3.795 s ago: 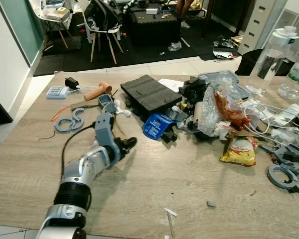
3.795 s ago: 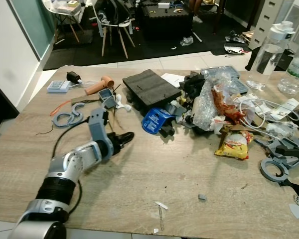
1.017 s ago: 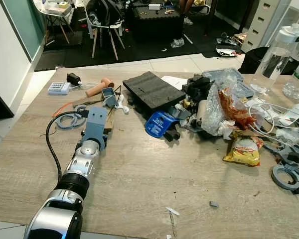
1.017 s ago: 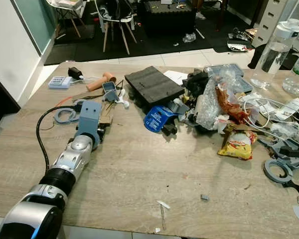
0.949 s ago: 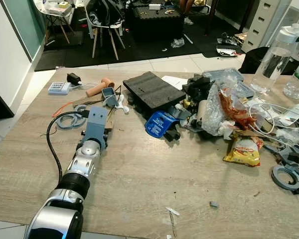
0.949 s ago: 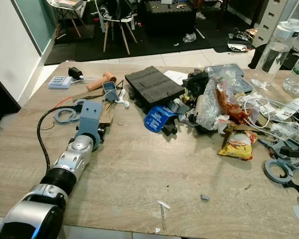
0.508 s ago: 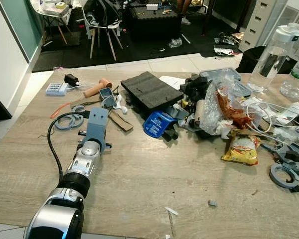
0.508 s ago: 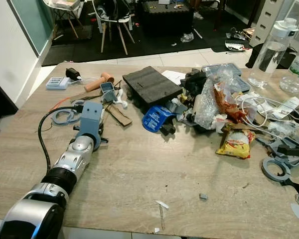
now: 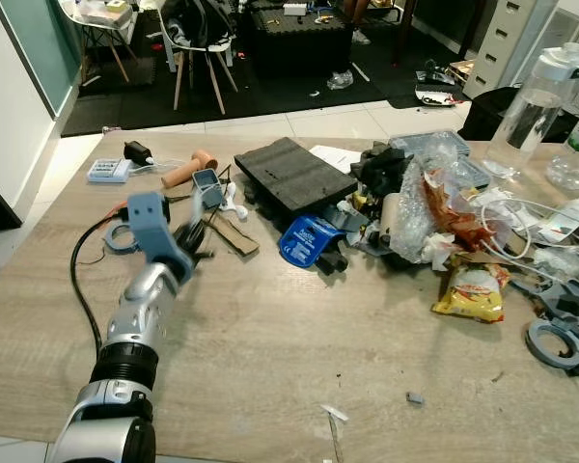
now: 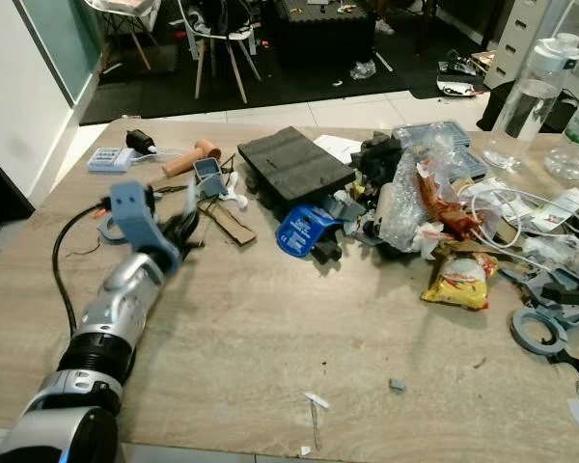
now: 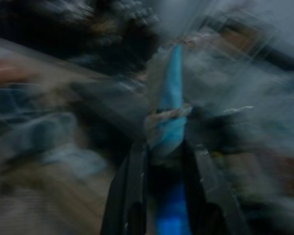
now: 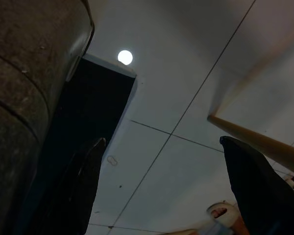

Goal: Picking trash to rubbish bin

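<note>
Left eye view: the left gripper (image 9: 195,239) is stretched over the wooden table (image 9: 270,338), its black fingers blurred just beside a brown cardboard strip (image 9: 234,234); whether they touch the strip cannot be told. In the left wrist view, heavily smeared, the two fingers (image 11: 132,196) stand slightly apart with something light blue (image 11: 170,122) between or beyond them; whether they grip it cannot be told.

The right gripper (image 12: 161,196) hangs idle; the right wrist view shows its fingers spread wide with nothing between them, above a pale tiled floor (image 12: 186,98).

Trash lies heaped on the far right half of the table: a blue wrapper (image 9: 307,238), crumpled clear plastic (image 9: 410,207) with a reddish wrapper (image 9: 451,214) in it, and a yellow snack packet (image 9: 470,291) nearer the robot. A black foam pad (image 9: 289,177) lies behind the blue wrapper. A grey ring-shaped part (image 9: 124,234) lies left of the arm; a clear water bottle (image 9: 540,96) stands at the far right edge.

Beyond the table are dark floor mats (image 9: 270,87) and a chair (image 9: 198,43).
</note>
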You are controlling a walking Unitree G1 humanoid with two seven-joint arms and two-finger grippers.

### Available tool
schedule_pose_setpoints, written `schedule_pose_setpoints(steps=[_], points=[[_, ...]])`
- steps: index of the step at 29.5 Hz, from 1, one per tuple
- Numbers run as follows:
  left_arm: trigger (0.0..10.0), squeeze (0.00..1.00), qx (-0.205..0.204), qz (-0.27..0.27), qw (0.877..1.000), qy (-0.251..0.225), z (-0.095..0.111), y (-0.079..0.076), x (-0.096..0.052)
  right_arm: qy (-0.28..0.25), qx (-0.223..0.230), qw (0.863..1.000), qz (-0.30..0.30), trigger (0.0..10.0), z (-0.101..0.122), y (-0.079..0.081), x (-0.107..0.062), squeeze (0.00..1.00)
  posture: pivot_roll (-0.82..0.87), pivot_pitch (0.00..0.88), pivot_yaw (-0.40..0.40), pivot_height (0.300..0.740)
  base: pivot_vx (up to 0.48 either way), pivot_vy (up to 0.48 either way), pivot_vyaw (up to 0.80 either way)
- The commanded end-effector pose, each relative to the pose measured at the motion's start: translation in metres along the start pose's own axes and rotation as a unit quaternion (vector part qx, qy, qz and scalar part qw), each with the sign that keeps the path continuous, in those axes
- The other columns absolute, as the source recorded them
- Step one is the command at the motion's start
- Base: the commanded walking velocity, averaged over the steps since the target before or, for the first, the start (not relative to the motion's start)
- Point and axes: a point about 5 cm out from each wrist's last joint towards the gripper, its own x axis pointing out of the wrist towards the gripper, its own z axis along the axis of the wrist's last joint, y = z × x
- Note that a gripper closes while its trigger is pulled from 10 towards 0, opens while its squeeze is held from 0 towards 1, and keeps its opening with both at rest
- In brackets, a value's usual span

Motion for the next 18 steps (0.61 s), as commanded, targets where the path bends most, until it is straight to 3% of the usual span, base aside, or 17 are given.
schedule_pose_setpoints(steps=[1, 3, 4, 7, 12, 18], points=[[10.0, 0.0, -0.02, -0.087, 0.996, 0.014, -0.002, -0.015, -0.011, -0.005, -0.006, 1.0, 0.029, 10.0, 0.003, 0.017, 0.0, 0.0, -0.05, 0.046, 0.046, 0.74, 0.0, 0.0, 0.0], [10.0, 0.0, -0.015, -0.184, 0.983, 0.025, -0.002, -0.035, -0.026, -0.005, -0.007, 1.0, 0.029, 10.0, 0.003, 0.017, 0.0, 0.0, -0.05, 0.045, 0.044, 0.74, 0.0, 0.0, 0.0], [10.0, 0.0, -0.015, -0.184, 0.983, 0.025, -0.002, -0.035, -0.026, -0.005, -0.007, 1.0, 0.029, 10.0, 0.003, 0.017, 0.0, 0.0, -0.05, 0.045, 0.044, 0.74, 0.0, 0.0, 0.0], [10.0, 0.0, -0.041, -0.264, 0.964, 0.02, 0.0, -0.054, -0.044, -0.004, -0.008, 1.0, 0.029, 10.0, 0.002, 0.016, 0.0, 0.0, -0.05, 0.048, 0.043, 0.74, 0.0, 0.0, 0.0], [10.0, 0.0, -0.068, -0.294, 0.953, 0.033, -0.007, -0.067, -0.059, -0.003, -0.017, 0.999, 0.028, 10.0, 0.001, 0.015, 0.0, 0.0, -0.05, 0.045, 0.043, 0.74, 0.0, 0.0, 0.0], [10.0, 0.0, -0.08, -0.309, 0.946, 0.05, -0.011, -0.072, -0.069, -0.004, -0.019, 0.999, 0.027, 10.0, 0.0, 0.015, 0.0, 0.0, -0.05, 0.042, 0.047, 0.74, 0.0, 0.0, 0.0]])
